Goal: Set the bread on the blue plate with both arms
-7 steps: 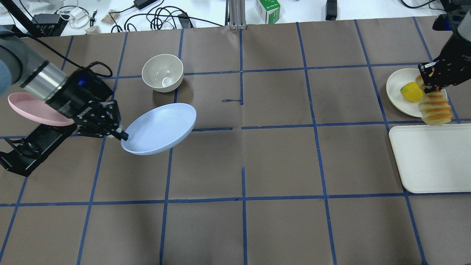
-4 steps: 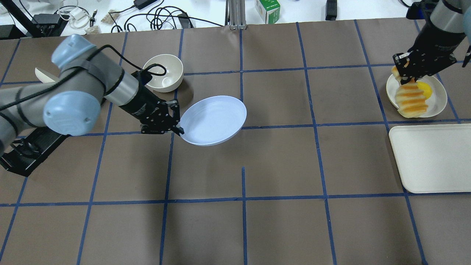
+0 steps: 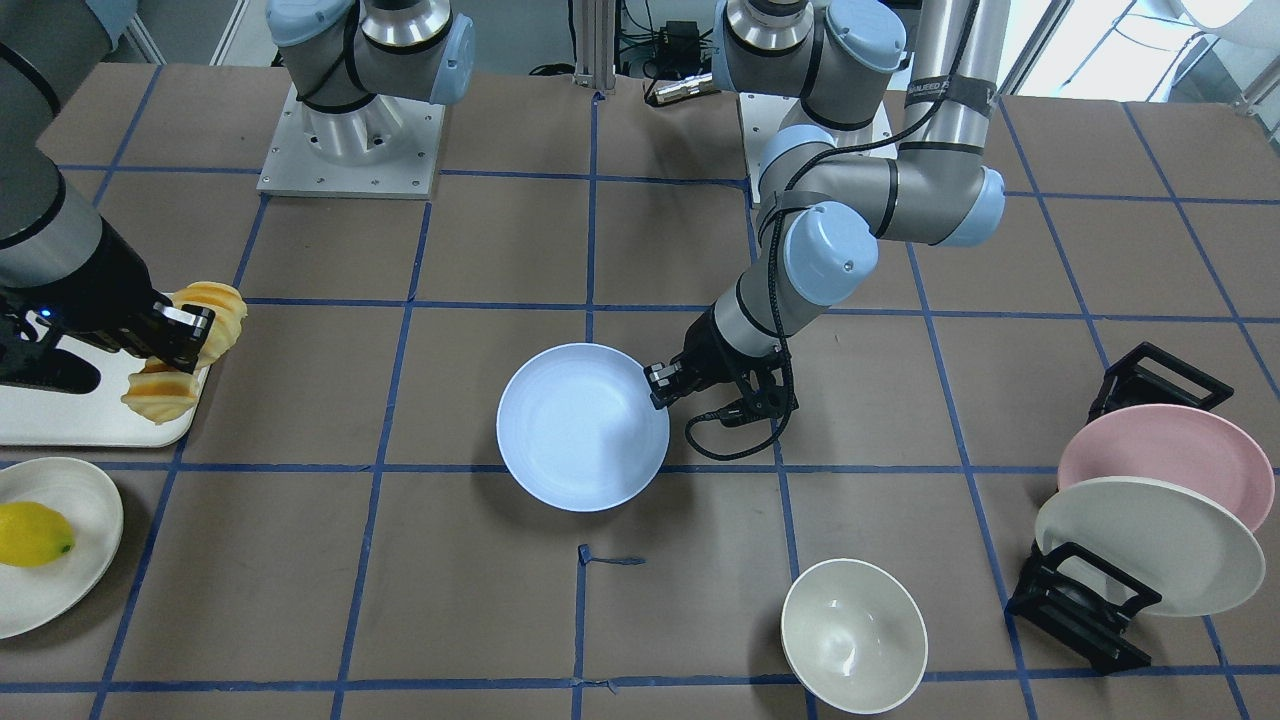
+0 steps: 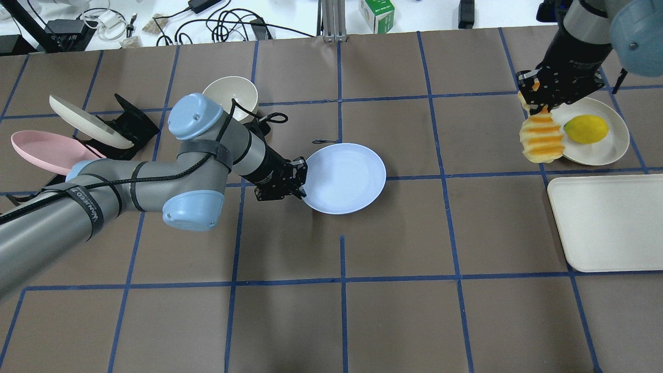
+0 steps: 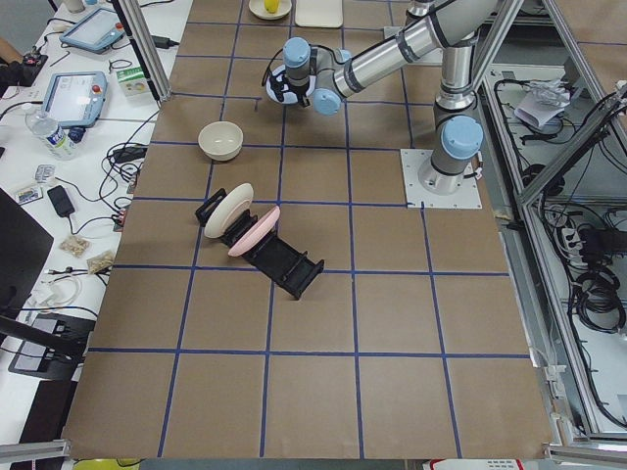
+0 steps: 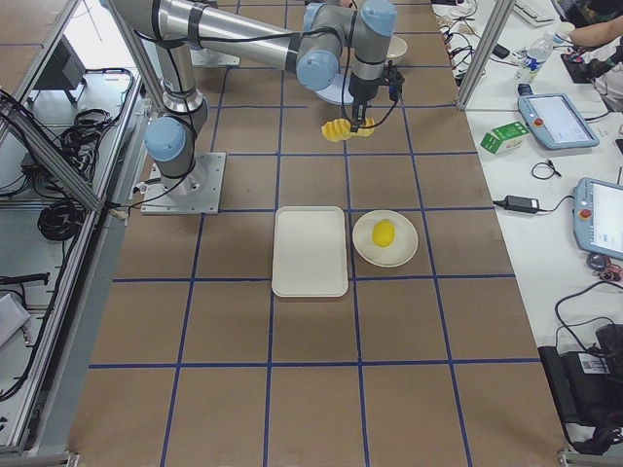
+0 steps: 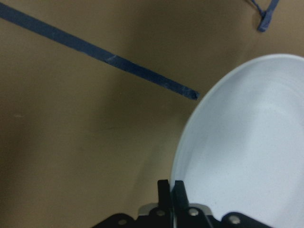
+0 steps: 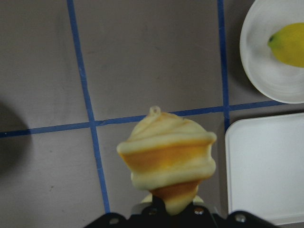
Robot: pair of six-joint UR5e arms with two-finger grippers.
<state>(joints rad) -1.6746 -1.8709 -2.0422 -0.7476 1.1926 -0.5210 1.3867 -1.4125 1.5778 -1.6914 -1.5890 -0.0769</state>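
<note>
The blue plate [image 4: 344, 178] is near the table's middle, held by its left rim low over the mat. My left gripper [image 4: 299, 182] is shut on that rim. The left wrist view shows the fingers [image 7: 172, 190] pinching the plate's edge [image 7: 247, 142]. My right gripper [image 4: 538, 101] is shut on the middle of the bread [image 4: 541, 137]. The ridged orange-and-cream loaf hangs in the air at the far right, just left of the lemon's plate. It also shows in the right wrist view [image 8: 166, 156]. The front view shows plate [image 3: 583, 427] and bread [image 3: 160, 395] far apart.
A yellow lemon [image 4: 585, 129] lies on a cream plate [image 4: 614, 147]. A white tray [image 4: 606, 223] lies in front of it. A cream bowl [image 4: 230, 88] stands behind my left arm. A black rack [image 4: 129, 124] at the left holds a pink plate [image 4: 36, 147] and a cream plate [image 4: 85, 122].
My left arm has carried the blue plate right, toward the table's middle. My right arm has carried the bread left, off the lemon's plate.
</note>
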